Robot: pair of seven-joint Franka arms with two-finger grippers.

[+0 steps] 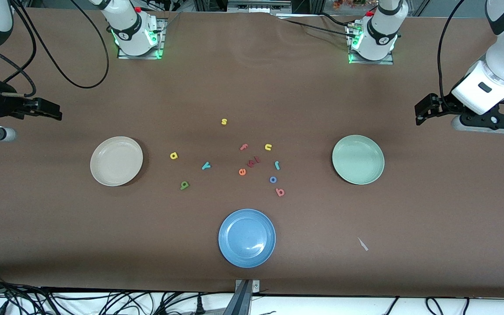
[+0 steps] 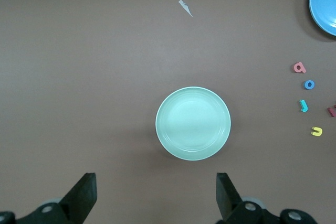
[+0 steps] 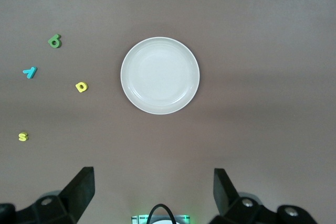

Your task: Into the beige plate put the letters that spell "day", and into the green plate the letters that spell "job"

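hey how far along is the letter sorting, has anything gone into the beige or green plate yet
Done: nothing. The beige plate and green plate hold no letters. In hand: nothing; the left gripper hangs open near the green plate, the right gripper open near the beige one. Left: the green d, teal y and yellow a, then the j, o and b, all on the table.

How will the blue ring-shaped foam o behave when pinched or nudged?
The blue ring-shaped foam o lies flat on the brown table, so it probably won't roll. It looks tiny and thin, likely very light and apt to slide if nudged. Foam probably squashes under a pinch; the red-pink b lies close.
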